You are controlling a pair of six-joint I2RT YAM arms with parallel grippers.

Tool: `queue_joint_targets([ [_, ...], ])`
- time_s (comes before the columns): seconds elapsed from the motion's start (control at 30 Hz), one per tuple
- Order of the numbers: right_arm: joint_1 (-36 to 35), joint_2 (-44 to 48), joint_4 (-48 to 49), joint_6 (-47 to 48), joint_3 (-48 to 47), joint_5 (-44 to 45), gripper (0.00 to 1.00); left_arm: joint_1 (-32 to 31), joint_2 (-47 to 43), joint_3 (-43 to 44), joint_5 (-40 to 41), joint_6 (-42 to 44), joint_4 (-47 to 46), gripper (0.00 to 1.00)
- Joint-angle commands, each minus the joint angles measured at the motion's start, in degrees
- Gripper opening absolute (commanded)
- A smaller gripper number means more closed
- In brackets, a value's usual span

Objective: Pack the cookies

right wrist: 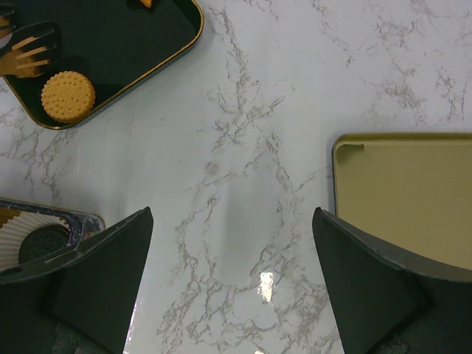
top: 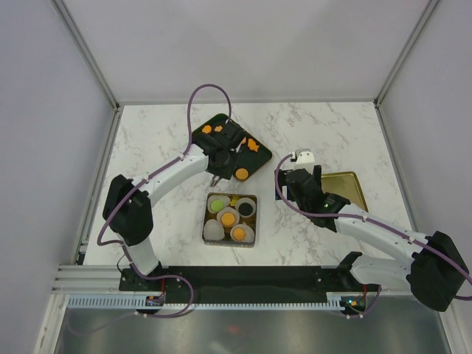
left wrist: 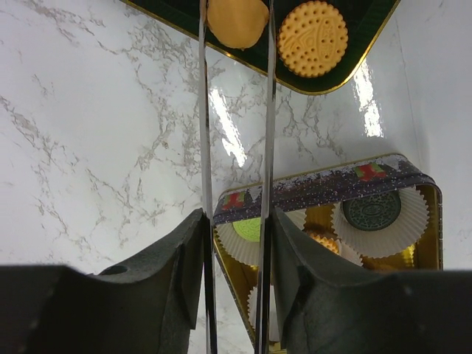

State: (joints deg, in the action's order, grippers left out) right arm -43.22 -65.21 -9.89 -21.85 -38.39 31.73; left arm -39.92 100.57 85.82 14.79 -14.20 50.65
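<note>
My left gripper (top: pixel 218 174) (left wrist: pixel 236 221) is shut on thin metal tongs (left wrist: pixel 269 110). An orange cookie (left wrist: pixel 237 21) sits on the black tray (top: pixel 221 120) (left wrist: pixel 372 22). A round orange cookie (top: pixel 241 174) (left wrist: pixel 313 38) (right wrist: pixel 68 96) lies on the tray beside it, and other orange cookies (top: pixel 207 129) lie farther back. The open tin (top: pixel 207 214) (left wrist: pixel 324 184) holds white paper cups with a green cookie (top: pixel 219 203) (left wrist: pixel 254 229), a dark one (top: pixel 245 209) (left wrist: pixel 372 210) and orange ones (top: pixel 228 217). My right gripper (top: pixel 304 179) (right wrist: pixel 232 221) is open and empty above bare marble.
The gold tin lid (top: pixel 345 190) (right wrist: pixel 405 199) lies on the table right of my right gripper. Grey walls close the table at the back and both sides.
</note>
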Motion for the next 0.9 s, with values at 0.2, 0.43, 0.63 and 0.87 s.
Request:
queue_joint_targets([
  [0.2, 0.2, 0.1, 1.6, -0.4, -0.7, 0.4, 0.98, 0.3, -1.5, 5.3, 2.4, 2.9, -0.7, 0.39],
  [0.43, 0.2, 0.3, 1.7, -0.5, -0.5, 0.5, 0.98, 0.3, -3.3, 9.1, 3.6, 2.2, 0.8, 0.37],
  [0.63, 0.3, 0.3, 1.7, -0.5, -0.5, 0.4, 0.98, -0.3, -12.1, 2.6, 0.1, -1.0, 1.6, 0.37],
  [0.87, 0.2, 0.1, 1.7, -0.7, -0.8, -0.3, 0.98, -4.5, -29.5, -11.7, -0.9, -7.8, 4.4, 0.37],
])
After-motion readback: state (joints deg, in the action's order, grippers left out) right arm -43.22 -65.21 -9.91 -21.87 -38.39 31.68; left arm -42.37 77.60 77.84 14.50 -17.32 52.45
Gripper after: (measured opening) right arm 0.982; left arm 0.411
